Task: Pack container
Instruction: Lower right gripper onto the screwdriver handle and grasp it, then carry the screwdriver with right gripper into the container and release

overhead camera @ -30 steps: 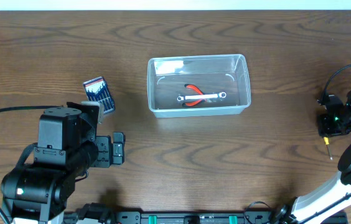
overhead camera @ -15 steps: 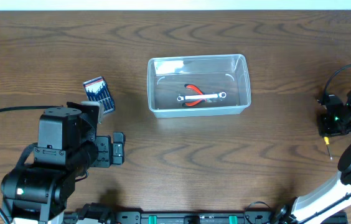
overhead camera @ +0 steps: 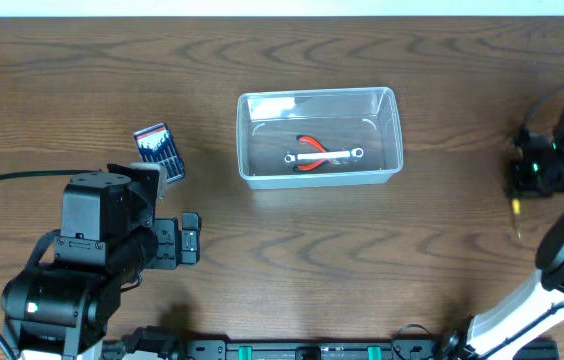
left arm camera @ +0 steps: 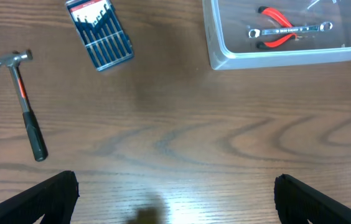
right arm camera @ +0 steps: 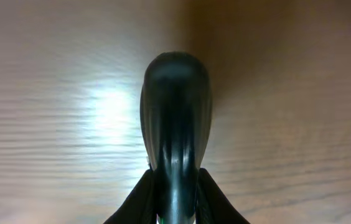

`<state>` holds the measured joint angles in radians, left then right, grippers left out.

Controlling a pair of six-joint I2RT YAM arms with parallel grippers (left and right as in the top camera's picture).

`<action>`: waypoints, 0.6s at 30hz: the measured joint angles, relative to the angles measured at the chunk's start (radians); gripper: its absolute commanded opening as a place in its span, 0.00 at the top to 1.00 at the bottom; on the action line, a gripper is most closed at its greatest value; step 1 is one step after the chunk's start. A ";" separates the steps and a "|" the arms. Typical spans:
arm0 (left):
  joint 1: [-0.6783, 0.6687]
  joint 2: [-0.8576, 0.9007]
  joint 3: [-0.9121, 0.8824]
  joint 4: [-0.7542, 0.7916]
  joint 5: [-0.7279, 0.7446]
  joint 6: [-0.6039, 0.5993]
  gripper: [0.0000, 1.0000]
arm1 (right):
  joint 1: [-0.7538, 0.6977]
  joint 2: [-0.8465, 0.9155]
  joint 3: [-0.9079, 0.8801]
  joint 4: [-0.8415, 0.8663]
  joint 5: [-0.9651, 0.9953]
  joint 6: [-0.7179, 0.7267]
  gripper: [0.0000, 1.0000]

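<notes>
Two right fingers — tight on handle

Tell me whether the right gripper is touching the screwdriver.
Touching. The right wrist view shows the right gripper with its fingers pressed against both sides of the screwdriver handle, no gap.

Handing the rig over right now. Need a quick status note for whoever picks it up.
Left claw: open, empty, above bare table.
Right claw: shut on a black-handled tool, probably a screwdriver, far right of the container.
Done: red-handled pliers and wrench lie in the container.
Not packed: hammer and drill-bit case, both on the table left of the container.
Left to do: carry the held tool over and release it inside, then likely the hammer and the case.
</notes>
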<state>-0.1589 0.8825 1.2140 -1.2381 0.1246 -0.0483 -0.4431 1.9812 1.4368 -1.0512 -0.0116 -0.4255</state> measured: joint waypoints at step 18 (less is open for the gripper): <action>0.000 0.000 0.000 0.000 0.000 0.000 0.02 | 0.770 -0.022 0.671 -0.284 -0.090 -0.375 0.99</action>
<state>-0.1589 0.8825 1.2144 -1.2381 0.1242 -0.0483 0.3271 1.9594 2.1082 -1.3354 -0.1013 -0.8009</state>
